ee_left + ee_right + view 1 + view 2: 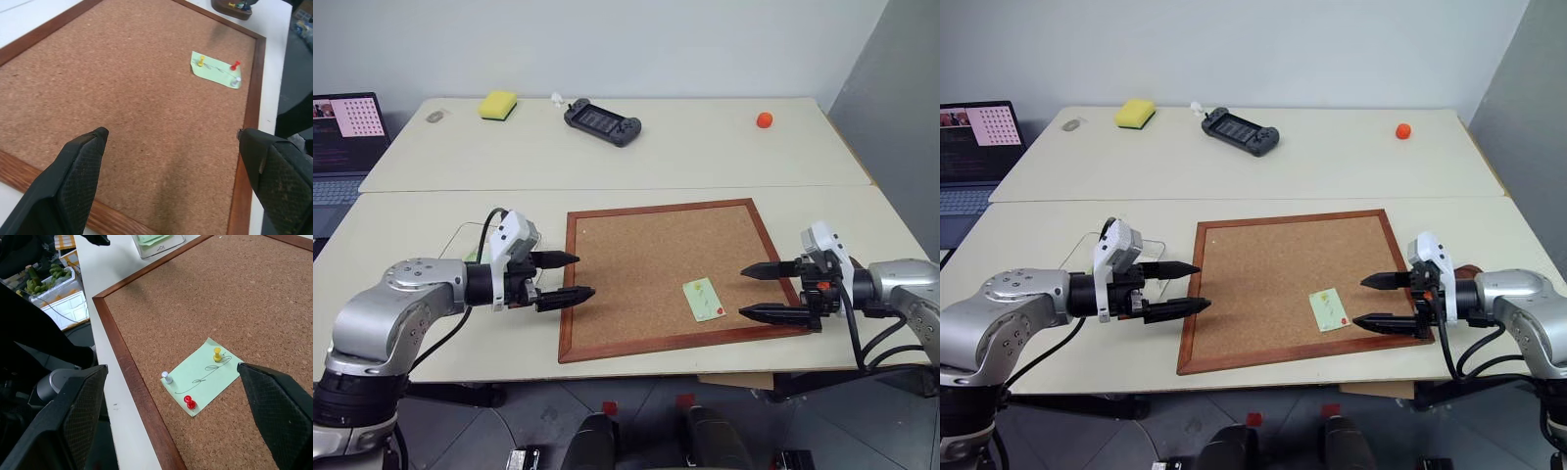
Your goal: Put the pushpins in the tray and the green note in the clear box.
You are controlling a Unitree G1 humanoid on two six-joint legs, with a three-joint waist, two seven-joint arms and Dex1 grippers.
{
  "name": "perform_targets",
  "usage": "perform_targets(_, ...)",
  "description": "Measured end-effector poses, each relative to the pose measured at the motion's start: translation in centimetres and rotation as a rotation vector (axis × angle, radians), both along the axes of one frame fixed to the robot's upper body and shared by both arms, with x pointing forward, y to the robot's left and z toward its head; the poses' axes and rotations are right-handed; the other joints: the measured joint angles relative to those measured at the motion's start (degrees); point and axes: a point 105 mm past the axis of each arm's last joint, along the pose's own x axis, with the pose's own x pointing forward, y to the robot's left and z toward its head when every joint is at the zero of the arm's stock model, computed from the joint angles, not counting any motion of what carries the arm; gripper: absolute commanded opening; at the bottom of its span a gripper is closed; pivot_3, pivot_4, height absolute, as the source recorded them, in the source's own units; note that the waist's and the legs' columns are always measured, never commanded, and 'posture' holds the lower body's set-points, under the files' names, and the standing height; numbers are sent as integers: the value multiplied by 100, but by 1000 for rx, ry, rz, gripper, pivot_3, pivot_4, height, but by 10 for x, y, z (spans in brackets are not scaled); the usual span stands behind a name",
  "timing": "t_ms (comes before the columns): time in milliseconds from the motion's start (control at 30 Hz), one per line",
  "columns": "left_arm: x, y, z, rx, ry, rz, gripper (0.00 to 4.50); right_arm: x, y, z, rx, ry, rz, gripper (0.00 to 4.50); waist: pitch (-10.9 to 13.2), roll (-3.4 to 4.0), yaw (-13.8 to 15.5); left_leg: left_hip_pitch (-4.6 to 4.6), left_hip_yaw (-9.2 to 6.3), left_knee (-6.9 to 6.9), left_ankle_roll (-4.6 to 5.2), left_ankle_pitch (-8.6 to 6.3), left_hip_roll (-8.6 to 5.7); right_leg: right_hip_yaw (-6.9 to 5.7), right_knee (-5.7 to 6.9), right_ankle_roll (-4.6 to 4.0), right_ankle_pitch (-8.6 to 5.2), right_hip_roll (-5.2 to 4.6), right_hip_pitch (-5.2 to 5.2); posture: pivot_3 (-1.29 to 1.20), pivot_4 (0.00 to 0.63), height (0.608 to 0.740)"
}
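From the left eye view, a cork board [668, 277] is seen lying on the tabletop [607, 147] with the green note [704, 300] pinned near its right-hand lower corner. The left gripper [560, 277] and the right gripper [756, 291] hover over opposite edges of the board, each with fingers spread wide and nothing held. The clear box [470, 242] lies partly hidden behind the left gripper, just off the board's left edge.

In the right eye view, the tray [1469, 270] is glimpsed as a dark sliver behind the right gripper, beside the board's right edge.

In the left wrist view, the pushpins are picked out on the note: a yellow pin [200, 60], a red pin [235, 64] and a pale pin [236, 81].

From the right wrist view, the same three are seen upright, each near a corner of the note. The first pin is judged best taken by the right gripper, being nearer. The fingers should be narrowed before descent, closed on the head alone and drawn straight up, so that the paper is neither torn nor dragged. The note should be left until all three are out.
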Motion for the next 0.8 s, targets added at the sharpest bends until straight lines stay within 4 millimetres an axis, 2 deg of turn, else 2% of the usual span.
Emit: perform_targets(800,-5,-7,-4,13,21,-48,4490,4,2,-2,13,-21,-33,4500,0,0,5,0,0,0,0,0,0,0,0,0,0,-1,0,0,150,740)
